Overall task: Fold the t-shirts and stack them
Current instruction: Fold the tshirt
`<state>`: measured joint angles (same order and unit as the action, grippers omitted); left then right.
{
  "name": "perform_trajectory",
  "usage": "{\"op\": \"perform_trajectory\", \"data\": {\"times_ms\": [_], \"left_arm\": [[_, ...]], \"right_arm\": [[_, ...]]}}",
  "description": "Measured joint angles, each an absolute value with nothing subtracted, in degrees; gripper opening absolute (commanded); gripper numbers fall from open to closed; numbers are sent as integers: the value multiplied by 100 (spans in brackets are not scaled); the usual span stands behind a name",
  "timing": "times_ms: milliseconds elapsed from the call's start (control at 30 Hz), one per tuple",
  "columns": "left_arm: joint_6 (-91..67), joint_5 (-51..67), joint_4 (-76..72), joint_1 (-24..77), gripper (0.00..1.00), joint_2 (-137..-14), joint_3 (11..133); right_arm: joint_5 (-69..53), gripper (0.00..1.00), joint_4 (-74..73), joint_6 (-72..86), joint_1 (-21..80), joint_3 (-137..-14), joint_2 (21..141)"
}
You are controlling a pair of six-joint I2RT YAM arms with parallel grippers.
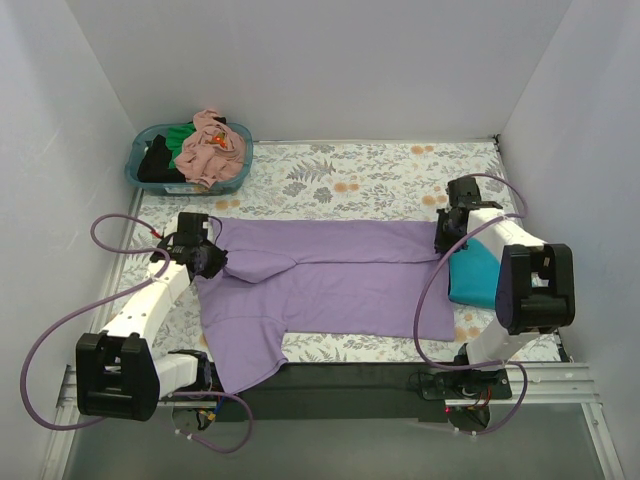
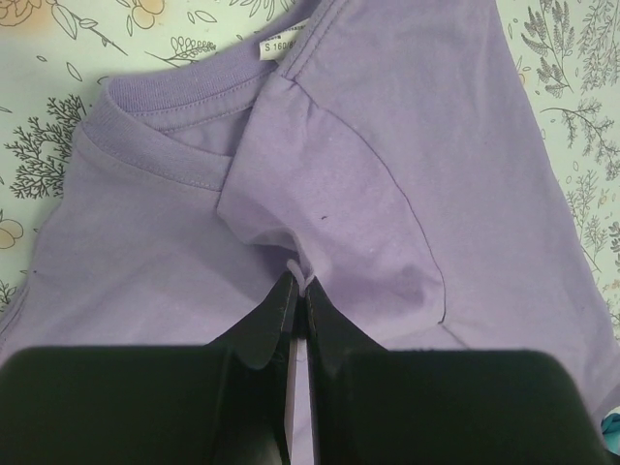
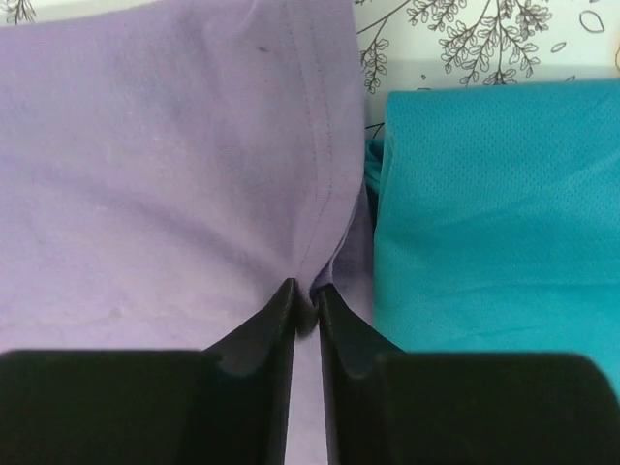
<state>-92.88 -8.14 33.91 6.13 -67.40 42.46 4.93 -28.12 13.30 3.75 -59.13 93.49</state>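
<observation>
1. Top view: high behind the near edge, looking down on the whole counter (image 1: 380,175).
2. Left wrist: tight over the left tool (image 2: 300,286), facing the lavender shirt (image 2: 368,174).
3. Right wrist: equally tight, same shirt.

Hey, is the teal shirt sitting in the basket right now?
No, the teal shirt lies at the right end of the purple shirt, far from the basket at the back left.
</observation>
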Motion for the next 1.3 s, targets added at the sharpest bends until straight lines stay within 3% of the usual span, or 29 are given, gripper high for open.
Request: {"op": "perform_trajectory", "data": {"times_ms": [67,233,300,333,367,600,867,1100,1300], "left_arm": [[-9290,-812,3382,613,0,-6744,4246],[-9292,-805,3378,613,0,-6744,4250],[-9292,-788,3378,613,0,-6746,4283],[-9292,-777,3361,613,0,-6746,4307],[-9290,-751,3317,613,0,-6757,4335],[-9284,-631,3057,613,0,-7489,4960],[-9284,-504,2818,613,0,-8630,5787],[-9260,-464,2755,613,0,-9909,6722],[-9260,-478,2816,613,0,-10230,6770]], "right_arm": [[515,42,-2805,1326,375,-5916,9347],[399,55,-2801,1243,423,-5916,9247],[370,73,-2805,1168,526,-5916,9072],[366,97,-2801,1114,626,-5916,8938],[351,99,-2792,1055,770,-5916,8796],[71,98,-2510,749,2213,-5911,7953],[-561,98,-1885,843,3518,-5428,7832],[-287,93,-1479,906,4908,-5977,8971],[73,79,-1262,768,5846,-7391,10431]]}}
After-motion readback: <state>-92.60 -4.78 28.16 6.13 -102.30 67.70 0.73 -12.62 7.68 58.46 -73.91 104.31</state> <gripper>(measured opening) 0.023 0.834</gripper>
